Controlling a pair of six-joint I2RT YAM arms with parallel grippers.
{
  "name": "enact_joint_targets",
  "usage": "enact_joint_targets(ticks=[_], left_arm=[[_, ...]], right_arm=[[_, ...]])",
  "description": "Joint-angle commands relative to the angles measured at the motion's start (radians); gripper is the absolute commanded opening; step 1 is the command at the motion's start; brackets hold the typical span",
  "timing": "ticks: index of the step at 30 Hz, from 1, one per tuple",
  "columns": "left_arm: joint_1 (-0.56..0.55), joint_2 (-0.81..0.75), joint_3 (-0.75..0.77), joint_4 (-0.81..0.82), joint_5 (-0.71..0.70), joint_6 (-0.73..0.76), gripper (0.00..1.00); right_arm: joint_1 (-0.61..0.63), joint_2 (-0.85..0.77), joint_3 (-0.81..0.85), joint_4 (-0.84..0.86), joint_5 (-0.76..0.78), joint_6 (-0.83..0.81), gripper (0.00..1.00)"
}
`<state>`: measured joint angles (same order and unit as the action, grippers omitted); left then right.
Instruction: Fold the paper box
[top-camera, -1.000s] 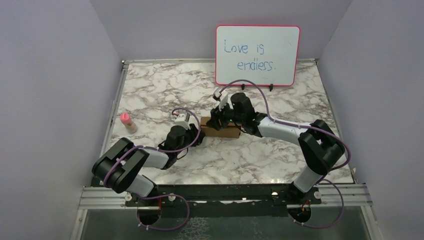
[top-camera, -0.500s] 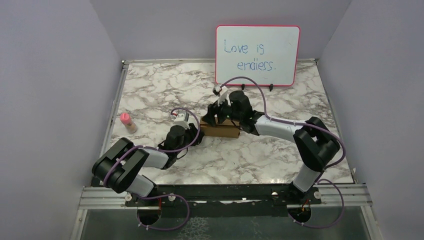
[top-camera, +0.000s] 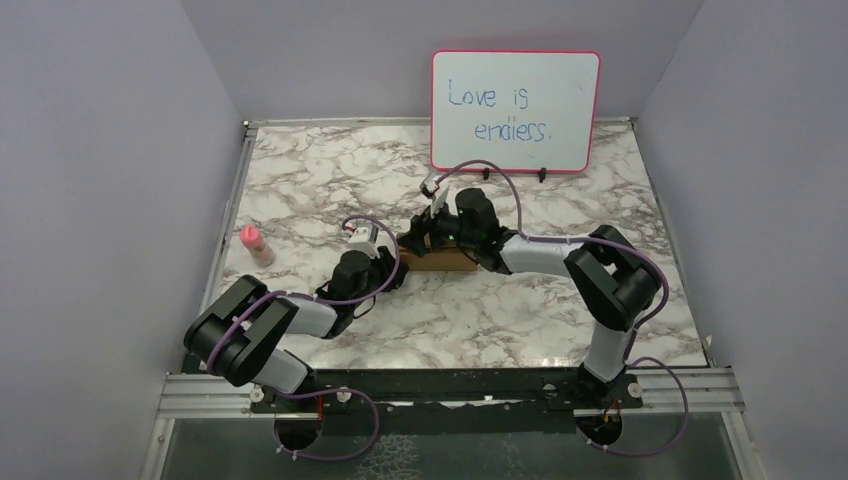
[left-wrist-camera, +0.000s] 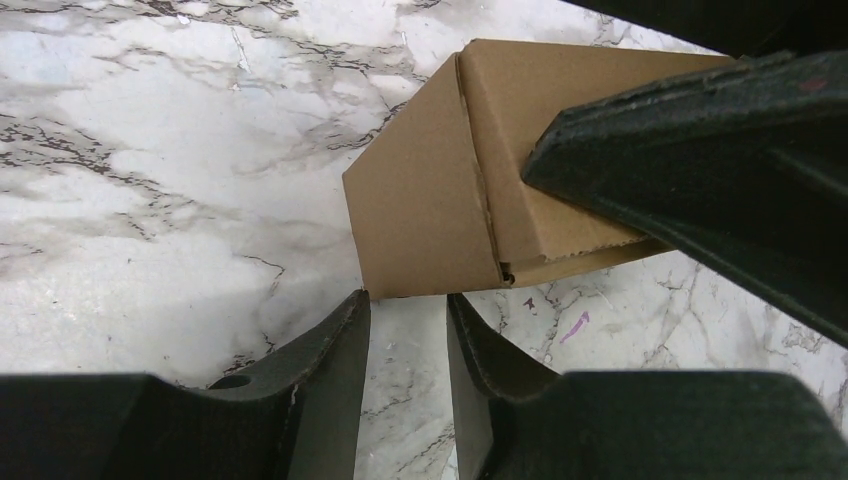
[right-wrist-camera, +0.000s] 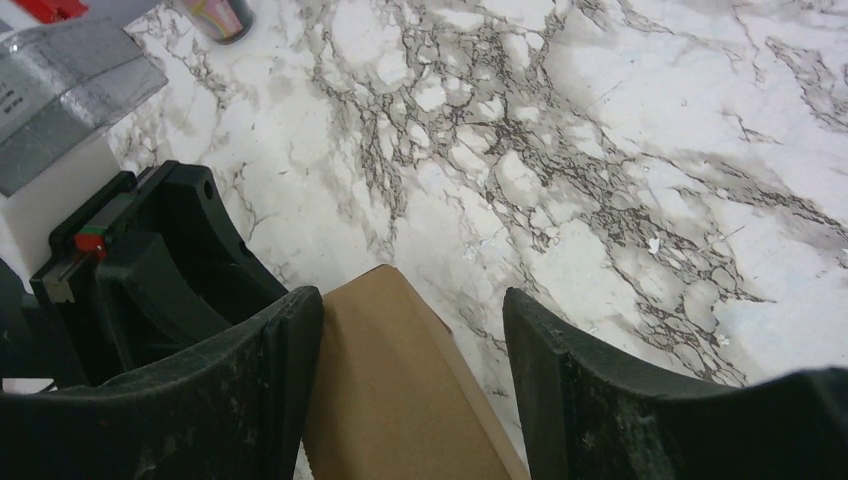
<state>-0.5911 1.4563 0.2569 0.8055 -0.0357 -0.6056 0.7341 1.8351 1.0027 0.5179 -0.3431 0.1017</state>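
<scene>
The box (top-camera: 441, 258) lies folded up at mid-frame in the top view, below the whiteboard (top-camera: 515, 110); its inside is hidden. The right gripper (right-wrist-camera: 410, 305) straddles it, jaws wide, clamping nothing. The left gripper (left-wrist-camera: 408, 325), narrowly parted and empty, sits at the box's corner.

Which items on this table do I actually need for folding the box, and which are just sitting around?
For the job: paper box; right jaws, open astride it; left jaws, slightly parted at its end.
Lying about: pink-framed whiteboard, standing at the back; small pink-capped bottle, off to the left.
</scene>
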Motion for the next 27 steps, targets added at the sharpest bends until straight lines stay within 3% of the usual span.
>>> enact_joint_targets(ticks=[1,8,16,27], left_arm=[[0.000,-0.004,0.019,0.029,-0.023,0.007,0.35],[0.002,-0.005,0.027,0.028,-0.044,0.011,0.34],[0.007,-0.009,0.038,0.028,-0.044,0.008,0.34],[0.039,-0.052,0.025,0.025,-0.008,0.014,0.36]], right_arm=[[0.007,0.048,-0.110,0.040,-0.030,-0.060,0.71],[0.007,0.063,-0.263,0.124,0.040,-0.125,0.71],[0.009,0.066,-0.243,0.128,0.112,-0.152,0.71],[-0.025,-0.144,-0.083,-0.110,0.116,0.013,0.73]])
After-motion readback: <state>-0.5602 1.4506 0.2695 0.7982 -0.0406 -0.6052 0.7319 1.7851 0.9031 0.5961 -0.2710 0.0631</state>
